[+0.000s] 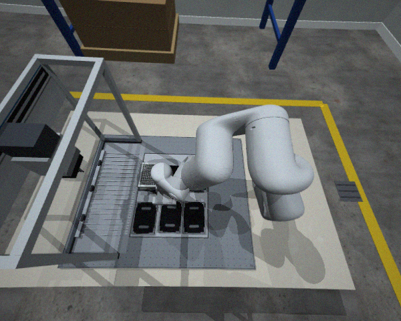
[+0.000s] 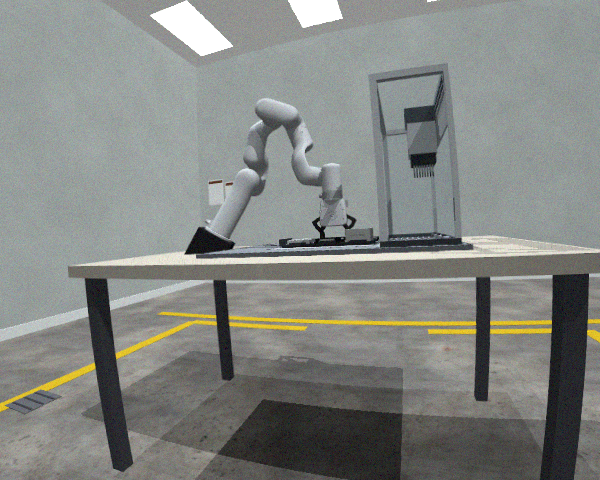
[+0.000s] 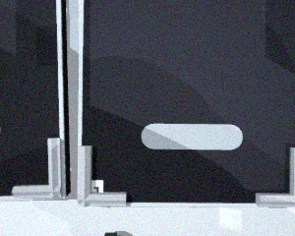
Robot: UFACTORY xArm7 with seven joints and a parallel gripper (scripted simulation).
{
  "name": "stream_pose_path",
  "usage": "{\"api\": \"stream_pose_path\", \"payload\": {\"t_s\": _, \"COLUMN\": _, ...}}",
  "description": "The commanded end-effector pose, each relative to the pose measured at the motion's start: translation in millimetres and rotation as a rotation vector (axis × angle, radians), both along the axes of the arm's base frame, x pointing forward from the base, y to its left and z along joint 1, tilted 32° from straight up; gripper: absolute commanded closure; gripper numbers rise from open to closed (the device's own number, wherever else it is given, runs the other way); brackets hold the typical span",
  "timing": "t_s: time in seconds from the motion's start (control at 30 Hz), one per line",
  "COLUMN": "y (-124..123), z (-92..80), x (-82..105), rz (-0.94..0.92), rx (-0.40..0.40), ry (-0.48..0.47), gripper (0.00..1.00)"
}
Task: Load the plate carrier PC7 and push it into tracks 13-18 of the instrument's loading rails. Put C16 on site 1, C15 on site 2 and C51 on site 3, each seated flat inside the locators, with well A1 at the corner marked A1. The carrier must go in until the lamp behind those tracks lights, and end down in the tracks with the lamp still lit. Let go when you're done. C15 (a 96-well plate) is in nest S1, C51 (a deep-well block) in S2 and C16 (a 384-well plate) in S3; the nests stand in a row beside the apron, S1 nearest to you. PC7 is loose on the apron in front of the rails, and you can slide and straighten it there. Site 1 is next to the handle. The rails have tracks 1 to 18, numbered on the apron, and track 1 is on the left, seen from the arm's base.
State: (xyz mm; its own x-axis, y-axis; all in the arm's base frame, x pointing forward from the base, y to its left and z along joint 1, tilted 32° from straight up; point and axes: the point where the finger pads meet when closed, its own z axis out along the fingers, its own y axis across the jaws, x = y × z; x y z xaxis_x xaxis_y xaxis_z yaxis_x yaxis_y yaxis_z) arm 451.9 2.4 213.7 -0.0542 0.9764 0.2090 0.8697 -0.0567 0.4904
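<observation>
The plate carrier PC7 [image 1: 168,218] lies on the apron in front of the rails, with three dark, empty sites. The 384-well plate C16 [image 1: 146,174] sits in the nest nearest the rails. My arm hides the other nests. My gripper [image 2: 333,229] is open and empty, low over the carrier's edge on the nest side. It is hidden under the wrist in the top view. The wrist view shows one empty site with a pale oval slot [image 3: 192,137], L-shaped corner locators [image 3: 104,197] and a small white corner mark [image 3: 97,186]. A second site shows at the left edge.
The loading rails [image 1: 105,193] run along the left of the apron, under the instrument's grey frame [image 1: 45,155]. The frame holds a dark pipetting head [image 1: 24,140]. A pale plate [image 2: 359,233] stands just right of the gripper in the side view.
</observation>
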Motion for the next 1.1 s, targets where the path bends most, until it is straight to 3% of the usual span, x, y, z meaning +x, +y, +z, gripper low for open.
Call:
{"api": "stream_pose_path", "payload": {"t_s": 0.0, "y": -3, "z": 0.8, "x": 0.9, "rz": -0.001, "rx": 0.000, "ry": -0.003, "gripper": 0.00}}
{"api": "stream_pose_path", "payload": {"t_s": 1.07, "y": -17, "z": -2.1, "x": 1.7, "rz": -0.001, "rx": 0.000, "ry": -0.003, "gripper": 0.00}}
